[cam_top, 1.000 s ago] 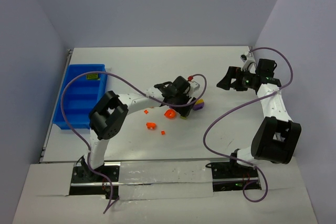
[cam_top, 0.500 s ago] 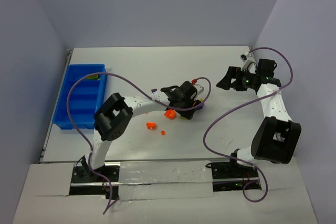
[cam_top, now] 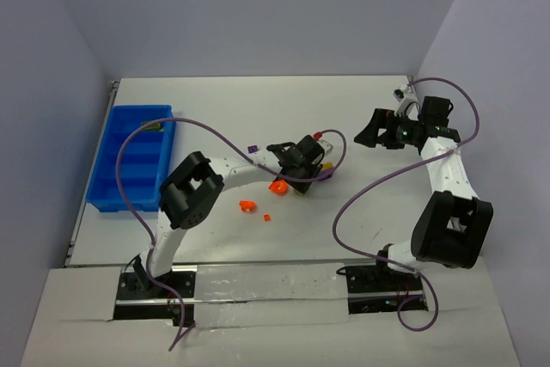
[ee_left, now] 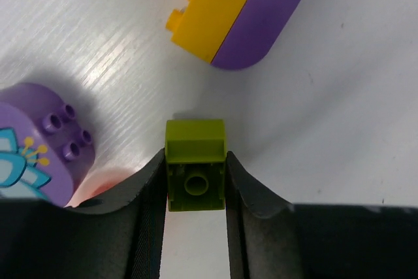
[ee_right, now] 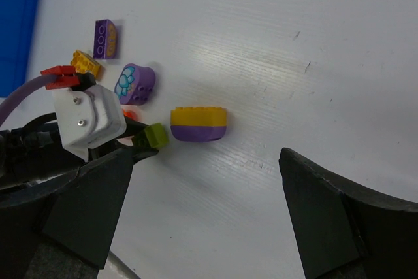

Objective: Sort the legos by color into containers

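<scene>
- Where the left arm reaches over the middle of the table [cam_top: 215, 100], the left hand [ee_left: 194, 159] is closed on an olive-green brick [ee_left: 194, 136], with a black finger [ee_left: 147, 200] pressed against each of its two sides.
- The face of the olive-green brick with a round socket is turned toward the left wrist camera. I cannot tell whether the brick is raised off the table.
- Just beyond it, not touching, lies a yellow-and-purple brick [ee_left: 241, 11]. It is rounded at one end and its yellow half carries studs.
- A flower-printed purple brick [ee_left: 46, 138] with four studs lies on the table near the hand's other side, close to one finger.
- The right wrist view shows two more pieces past the flower-printed one: a small yellow brick [ee_right: 85, 63] and a dark purple brick [ee_right: 104, 37]. They lie near each other.
- An orange brick [cam_top: 277, 186] lies just beside the left hand, on the side toward the arm bases.
- A second orange brick [cam_top: 247, 206] and a tiny orange bit [cam_top: 267, 217] lie nearer the bases, apart from the cluster.
- The blue tray [cam_top: 137, 111] stands along the table's left edge, well apart from all these bricks.
- A small greenish piece [cam_top: 153, 125] lies in the tray's farthest compartment.
- The right hand [cam_top: 369, 131] hangs over the far right of the table with its fingers spread wide and nothing between them. It is well apart from the bricks.
</scene>
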`<state>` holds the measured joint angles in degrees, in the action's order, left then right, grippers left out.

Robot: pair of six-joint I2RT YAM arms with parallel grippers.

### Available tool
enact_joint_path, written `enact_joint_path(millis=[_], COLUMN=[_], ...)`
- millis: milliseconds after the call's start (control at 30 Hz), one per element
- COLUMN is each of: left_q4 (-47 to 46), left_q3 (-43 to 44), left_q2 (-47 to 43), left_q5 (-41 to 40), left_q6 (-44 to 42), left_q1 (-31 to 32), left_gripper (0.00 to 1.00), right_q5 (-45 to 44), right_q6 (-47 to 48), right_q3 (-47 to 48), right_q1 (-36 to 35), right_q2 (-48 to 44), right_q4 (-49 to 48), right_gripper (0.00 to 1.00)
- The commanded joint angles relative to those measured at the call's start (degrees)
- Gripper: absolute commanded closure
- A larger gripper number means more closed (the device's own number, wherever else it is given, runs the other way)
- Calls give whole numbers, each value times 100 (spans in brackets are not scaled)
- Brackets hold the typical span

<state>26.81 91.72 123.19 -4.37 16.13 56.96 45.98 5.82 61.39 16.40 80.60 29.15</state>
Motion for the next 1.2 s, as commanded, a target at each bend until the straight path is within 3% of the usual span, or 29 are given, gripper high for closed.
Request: enact_joint_path(millis=[0, 167, 300, 433, 600, 767, 1000, 1100, 1167], left_q4=[-27, -46, 22, 353, 373, 385, 319, 240, 218], left_q3=[-153, -583, -921, -771, -493, 28, 419, 485, 534], left_q2=[-838, -2218, -3134, -3334, -2924, -2178, -1305, -1129, -972], left_q5=[243, 1463, 2747, 2207, 1550, 1554, 1509, 1422, 1336], left_q6=[-254, -549, -905, -1187, -1551, -1739, -1743, -1732, -1728], left_q1=[-307, -1439, -3381, -4905, -6089, -6604, -6785, -6783, -6783], left_gripper=[100, 100, 100, 100, 100, 100, 97, 90, 81], right_q5=[105, 141, -132, -457, -541, -666, -768, -800, -846], right_q6=[31, 59, 65, 26, -11, 15, 77, 77, 87], right_q3=[-48, -65, -92, -142, -44, -47, -48, -30, -30], right_q1=[47, 14, -237, -699, -976, -1085, -1141, -1161, -1185], right_q2=[-106, -157, -206, -222, -36, 0, 2, 30, 54], right_q4=[-182, -215, -252, -371, -379, -367, -331, -322, -320], right_gripper=[0, 0, 0, 0, 0, 0, 0, 0, 0])
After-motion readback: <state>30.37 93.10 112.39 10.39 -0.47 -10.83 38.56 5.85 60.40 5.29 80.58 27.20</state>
